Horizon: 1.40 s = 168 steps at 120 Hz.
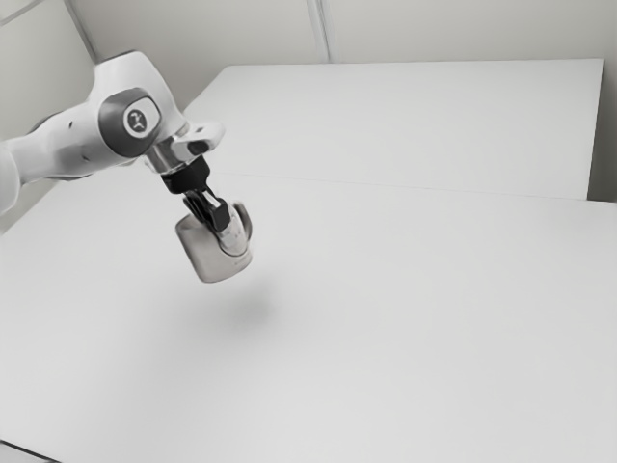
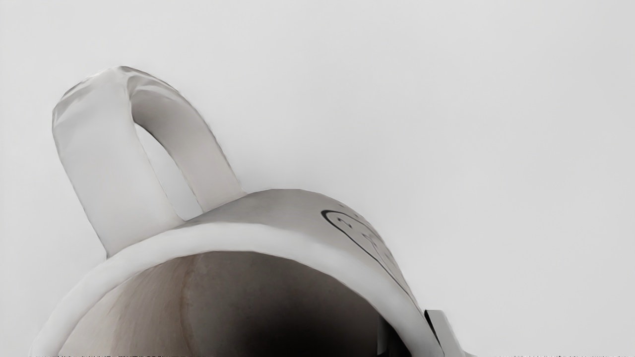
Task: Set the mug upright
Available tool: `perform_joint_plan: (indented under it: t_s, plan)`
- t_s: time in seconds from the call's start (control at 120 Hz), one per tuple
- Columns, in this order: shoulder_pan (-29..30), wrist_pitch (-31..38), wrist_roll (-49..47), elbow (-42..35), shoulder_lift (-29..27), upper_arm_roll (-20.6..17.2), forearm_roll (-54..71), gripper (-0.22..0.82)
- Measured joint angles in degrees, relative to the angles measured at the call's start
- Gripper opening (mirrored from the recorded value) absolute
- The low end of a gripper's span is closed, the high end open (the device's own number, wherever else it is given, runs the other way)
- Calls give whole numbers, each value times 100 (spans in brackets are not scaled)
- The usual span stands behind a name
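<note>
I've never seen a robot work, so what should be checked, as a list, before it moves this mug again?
1. Mug held by the tool: ok, one finger outside its wall, the other inside.
2. Handle outside the grip: ok.
3. Mug upright: not ok, it's tilted.
4. Mug resting on the table: not ok, it's raised, with a shadow below.
5. Grip firm enough not to slip: cannot tell.
</note>
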Motion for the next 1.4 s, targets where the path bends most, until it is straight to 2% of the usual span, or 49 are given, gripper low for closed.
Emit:
perform_joint_plan:
  t_s: [0.183,0.417,0.642,0.825,1.133,1.175,1.4]
  plan:
    - [-248,762,-485,-965,-572,-5,516,-17]
    - [-383,2205,-948,-2015,-749,-109,742,-17]
    - [-383,3266,-1286,-2514,-752,-180,875,-17]
    - [-369,3702,-1494,-2675,-554,-179,912,-17]
    - [-353,4014,-1728,-2708,-158,-182,915,-17]
    - [-351,4030,-1739,-2708,-133,-183,897,-12]
    - [-396,4028,-1751,-2641,-174,-196,833,31]
